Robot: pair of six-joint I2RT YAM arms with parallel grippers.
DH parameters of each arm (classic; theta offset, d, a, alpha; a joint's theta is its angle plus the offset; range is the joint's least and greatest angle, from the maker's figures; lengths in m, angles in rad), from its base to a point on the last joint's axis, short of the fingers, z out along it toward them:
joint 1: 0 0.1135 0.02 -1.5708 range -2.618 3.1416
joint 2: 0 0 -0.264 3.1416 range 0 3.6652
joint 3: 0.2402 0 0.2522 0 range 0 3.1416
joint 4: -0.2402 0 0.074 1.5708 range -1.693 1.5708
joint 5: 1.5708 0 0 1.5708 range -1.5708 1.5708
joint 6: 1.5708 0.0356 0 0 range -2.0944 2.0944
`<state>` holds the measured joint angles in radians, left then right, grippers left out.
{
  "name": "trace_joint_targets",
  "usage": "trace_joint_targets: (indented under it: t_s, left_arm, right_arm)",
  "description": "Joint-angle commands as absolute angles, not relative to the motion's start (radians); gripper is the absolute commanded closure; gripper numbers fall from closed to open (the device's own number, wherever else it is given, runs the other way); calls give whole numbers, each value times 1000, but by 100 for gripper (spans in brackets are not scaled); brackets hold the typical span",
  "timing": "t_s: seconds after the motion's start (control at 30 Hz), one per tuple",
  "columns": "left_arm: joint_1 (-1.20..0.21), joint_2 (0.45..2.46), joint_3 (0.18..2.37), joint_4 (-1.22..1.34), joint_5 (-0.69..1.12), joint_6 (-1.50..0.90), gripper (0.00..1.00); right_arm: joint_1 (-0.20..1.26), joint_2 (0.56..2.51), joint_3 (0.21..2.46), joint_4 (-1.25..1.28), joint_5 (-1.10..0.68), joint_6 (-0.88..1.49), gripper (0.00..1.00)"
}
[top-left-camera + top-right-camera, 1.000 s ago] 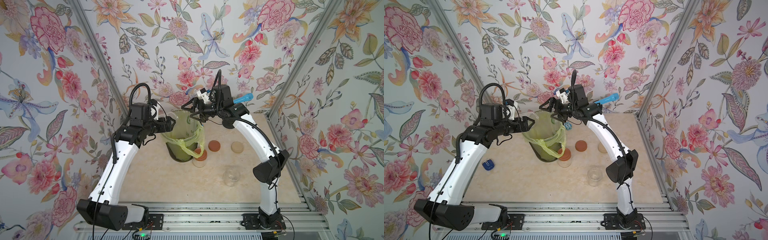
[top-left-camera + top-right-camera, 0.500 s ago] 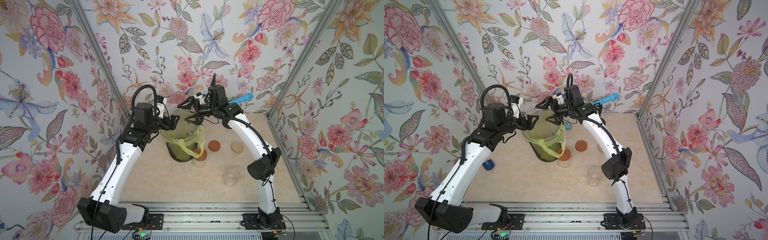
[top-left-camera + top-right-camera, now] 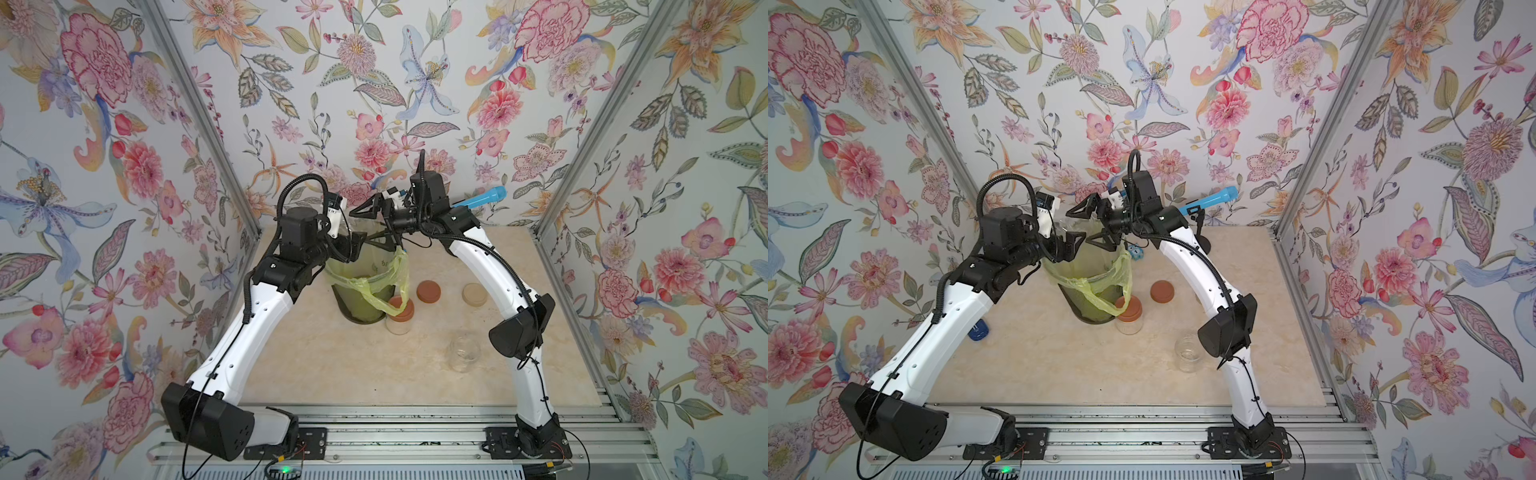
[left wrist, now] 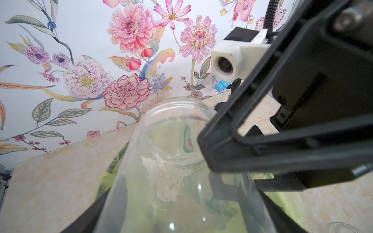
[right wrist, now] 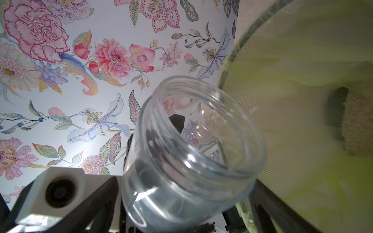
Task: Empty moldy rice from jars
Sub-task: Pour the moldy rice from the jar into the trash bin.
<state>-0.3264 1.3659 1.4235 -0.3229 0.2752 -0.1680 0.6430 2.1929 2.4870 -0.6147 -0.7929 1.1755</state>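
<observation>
My left gripper (image 3: 356,244) is shut on an open clear jar (image 4: 177,153), tilted over the bin (image 3: 361,291) lined with a yellow-green bag. A white clump of moldy rice (image 4: 165,177) clings inside the jar, also seen in the right wrist view (image 5: 216,121). My right gripper (image 3: 375,225) stands wide open at the jar's mouth; one black finger (image 4: 232,145) crosses in front of the jar. More rice (image 5: 357,125) lies in the bag. A jar with a reddish-brown lid (image 3: 400,318) stands against the bin. An empty open jar (image 3: 462,353) sits nearer the front.
A loose reddish-brown lid (image 3: 428,291) and a beige lid (image 3: 474,294) lie right of the bin. A blue tool (image 3: 482,197) on a stand is at the back wall. A small blue object (image 3: 978,330) lies left, under my left arm.
Both grippers have closed in on each other over the bin. The left one brought the jar rightward, and the right one, jaws still wide, came left to the jar's mouth.
</observation>
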Motion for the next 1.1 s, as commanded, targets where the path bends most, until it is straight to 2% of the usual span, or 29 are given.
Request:
trace_joint_targets:
  t_s: [0.0,0.2,0.27,0.43,0.47,0.5,0.6,0.67,1.07]
  left_arm:
    - [-342,1331,1400,-210,255,-121,100]
    - [-362,1328,1366,-155,272,-108,100]
    - [-368,1326,1357,-147,276,-101,100]
    - [-376,1290,1290,-83,297,-97,100]
    - [-376,1279,1273,-66,300,-97,100]
    - [-377,1271,1262,-50,303,-99,100]
    - [-379,1254,1236,-15,317,-113,100]
    - [-379,1249,1227,-2,319,-130,100]
    - [-381,1207,1158,108,294,-347,100]
  right_arm:
    - [678,2217,2519,-600,-781,1177,0]
    - [702,2230,2528,-595,-767,1187,2]
    - [705,2228,2525,-595,-760,1185,6]
    - [706,2218,2519,-595,-759,1173,26]
    - [706,2215,2517,-596,-758,1171,28]
    - [706,2215,2514,-596,-756,1168,27]
    - [705,2205,2500,-595,-746,1160,12]
    - [702,2196,2492,-596,-736,1149,6]
    - [700,2113,2411,-545,-614,1062,8]
